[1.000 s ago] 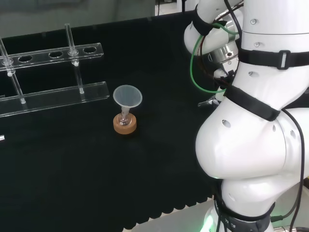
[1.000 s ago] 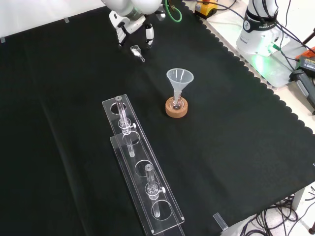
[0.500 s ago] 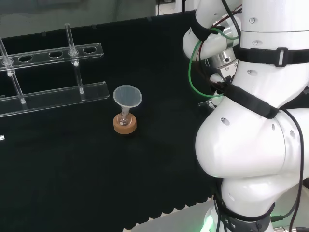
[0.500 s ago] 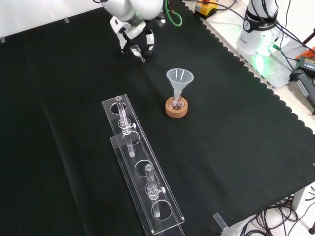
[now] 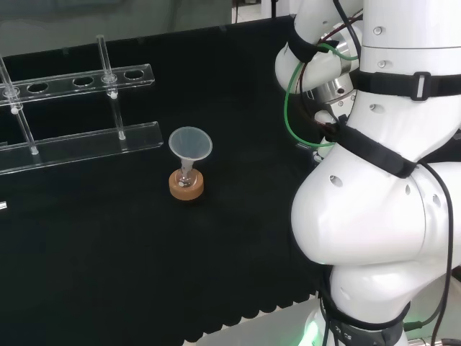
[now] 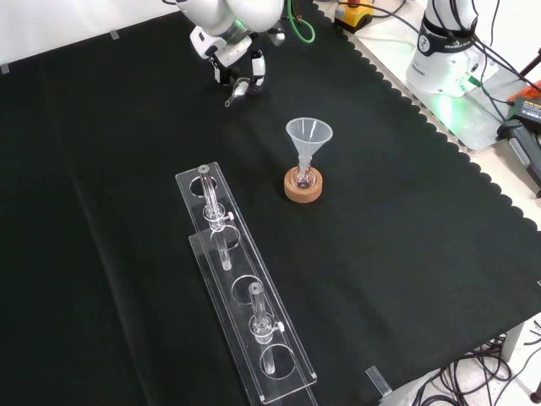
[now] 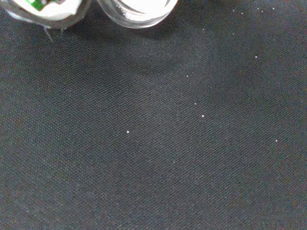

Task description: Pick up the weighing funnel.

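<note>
Count: one weighing funnel (image 6: pixel 241 85), one funnel (image 6: pixel 308 135), one cork ring (image 6: pixel 303 188), one rack (image 6: pixel 241 292).
Weighing funnel: small, clear; sitting at 11 o'clock from the funnel, front view.
Hand (image 6: pixel 230 52): fingers curling round weighing funnel.

Head camera sits behind and above my base, looking forward over my own white arm (image 5: pixel 374 216), which crowds the 3 o'clock side. The black cloth (image 5: pixel 108 252) runs off toward 9 o'clock at middle distance. Front camera faces me from across the bench, high and tilted down, with my hand (image 6: pixel 226 51) up at 12 o'clock. Both views share the funnel (image 6: pixel 308 134) on its cork ring (image 6: pixel 303 188) and the clear rack (image 6: pixel 245 296). Wrist camera looks past my palm, very close to the cloth.
</note>
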Motion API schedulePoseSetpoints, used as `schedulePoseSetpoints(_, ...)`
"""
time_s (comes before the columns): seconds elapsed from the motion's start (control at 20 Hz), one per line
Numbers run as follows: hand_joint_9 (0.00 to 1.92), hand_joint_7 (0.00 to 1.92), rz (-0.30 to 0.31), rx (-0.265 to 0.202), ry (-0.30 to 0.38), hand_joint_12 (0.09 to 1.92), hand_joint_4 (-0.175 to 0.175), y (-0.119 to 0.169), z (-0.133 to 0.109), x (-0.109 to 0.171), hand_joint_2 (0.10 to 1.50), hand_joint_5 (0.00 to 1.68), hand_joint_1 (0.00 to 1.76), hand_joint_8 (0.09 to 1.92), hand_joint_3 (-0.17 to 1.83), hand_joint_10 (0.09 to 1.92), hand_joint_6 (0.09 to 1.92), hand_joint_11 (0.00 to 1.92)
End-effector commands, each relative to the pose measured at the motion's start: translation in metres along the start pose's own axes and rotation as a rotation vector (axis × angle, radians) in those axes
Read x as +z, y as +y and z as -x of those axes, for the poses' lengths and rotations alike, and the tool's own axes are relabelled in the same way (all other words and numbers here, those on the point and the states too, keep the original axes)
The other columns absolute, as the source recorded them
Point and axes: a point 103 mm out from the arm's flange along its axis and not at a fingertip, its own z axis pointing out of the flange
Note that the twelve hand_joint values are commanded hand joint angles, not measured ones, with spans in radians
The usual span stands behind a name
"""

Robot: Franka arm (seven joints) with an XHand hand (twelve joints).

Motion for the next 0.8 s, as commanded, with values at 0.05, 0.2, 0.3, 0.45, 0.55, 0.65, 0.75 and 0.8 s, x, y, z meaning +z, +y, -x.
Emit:
schedulePoseSetpoints(0.05, 1.58, 1.43, 0.012, 0.003, 0.003, 0.84, -0.175, 0.001, -0.002, 0.000, 0.62, 1.18, 0.90, 0.81, 0.51, 0.43, 0.83, 1.23)
schedulePoseSetpoints(0.2, 1.63, 1.47, 0.035, 0.008, 0.012, 0.81, -0.175, 0.001, -0.004, 0.001, 0.63, 1.23, 0.92, 0.77, 0.52, 0.39, 0.80, 1.27)
schedulePoseSetpoints(0.3, 1.65, 1.50, 0.071, 0.011, 0.022, 0.80, -0.049, 0.001, -0.009, 0.003, 0.61, 1.27, 1.00, 0.74, 0.61, 0.36, 0.75, 1.30)
schedulePoseSetpoints(0.45, 1.68, 1.56, 0.104, 0.007, 0.025, 0.72, 0.145, 0.000, -0.014, 0.003, 0.50, 1.33, 1.13, 0.71, 0.89, 0.32, 0.70, 1.41)
schedulePoseSetpoints(0.55, 1.69, 1.58, 0.112, 0.010, 0.024, 0.69, 0.164, -0.001, -0.012, -0.001, 0.46, 1.35, 1.15, 0.71, 0.96, 0.32, 0.71, 1.45)
schedulePoseSetpoints(0.65, 1.70, 1.59, 0.123, 0.014, 0.026, 0.68, 0.162, -0.003, -0.009, -0.007, 0.45, 1.35, 1.16, 0.71, 0.99, 0.31, 0.72, 1.47)
schedulePoseSetpoints(0.75, 1.70, 1.59, 0.132, 0.015, 0.029, 0.66, 0.145, -0.006, -0.007, -0.014, 0.44, 1.35, 1.17, 0.71, 1.01, 0.31, 0.73, 1.48)
schedulePoseSetpoints(0.8, 1.70, 1.60, 0.136, 0.016, 0.026, 0.66, 0.139, -0.007, -0.006, -0.017, 0.44, 1.35, 1.17, 0.71, 1.01, 0.31, 0.73, 1.49)
